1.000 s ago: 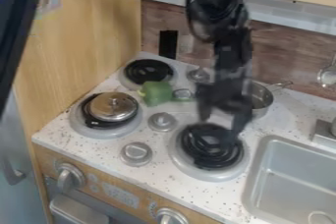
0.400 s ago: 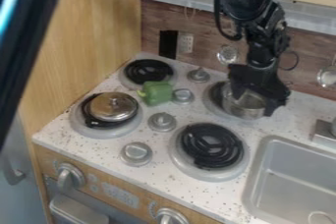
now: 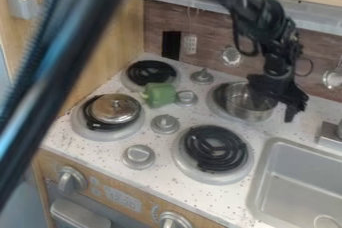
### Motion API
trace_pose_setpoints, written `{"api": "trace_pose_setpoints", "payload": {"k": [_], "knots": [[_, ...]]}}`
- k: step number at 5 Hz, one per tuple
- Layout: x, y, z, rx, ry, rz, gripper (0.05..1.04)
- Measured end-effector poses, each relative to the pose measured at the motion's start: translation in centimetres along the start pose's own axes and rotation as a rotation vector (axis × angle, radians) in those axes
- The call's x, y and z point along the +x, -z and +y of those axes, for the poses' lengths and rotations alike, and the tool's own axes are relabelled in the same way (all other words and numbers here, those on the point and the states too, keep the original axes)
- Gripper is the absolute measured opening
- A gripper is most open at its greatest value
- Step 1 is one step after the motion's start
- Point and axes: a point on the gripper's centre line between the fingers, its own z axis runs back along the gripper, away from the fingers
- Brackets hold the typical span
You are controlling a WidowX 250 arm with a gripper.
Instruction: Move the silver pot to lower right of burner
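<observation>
The silver pot [image 3: 246,106] sits upright at the far right of the stove, on the far right burner [image 3: 215,103], with the left part of the burner's dark coil showing beside it. The black gripper [image 3: 276,106] hangs down over the right side of the pot. Its fingers stand spread apart, one outside the pot to the right, the other over the pot's opening; whether either touches the wall cannot be told, and the hand has no visible hold on anything. The near right burner [image 3: 214,148] lies nearer than the pot, left of the grey sink [image 3: 300,172]. On the near left burner [image 3: 137,131] rests a round metal lid [image 3: 115,108] with a knob on top. A green toy vegetable [image 3: 159,95] lies between the far left burner [image 3: 152,73] and the middle of the stove, just beside a small grey knob [image 3: 186,98]. Against the back wall hang two round metal utensils, one [image 3: 232,56] beyond the pot and another [image 3: 332,78] farther right. A dark bar [image 3: 57,92] slants across the left foreground.
</observation>
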Motion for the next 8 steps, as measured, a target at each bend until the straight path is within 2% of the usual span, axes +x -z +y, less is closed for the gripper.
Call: {"api": "trace_pose_setpoints", "payload": {"k": [1, 2, 4, 5, 6, 7, 8], "knots": [[0.9, 2.1, -0.2, -0.013, 0.005, 0.021, 0.999], [1.1, 3.2, -0.6, -0.016, 0.013, 0.057, 0.941], [-0.1, 3.6, -0.1, 0.009, 0.042, 0.084, 0.329], [-0.1, 2.5, 0.0, 0.018, 0.049, 0.07, 0.171], [0.1, 0.6, 0.1, 0.03, 0.064, 0.046, 0.089], [-0.5, -2.6, -0.1, 0.025, 0.069, 0.019, 0.065], [-2.3, -5.5, -0.4, 0.012, 0.058, 0.01, 0.063]]}}
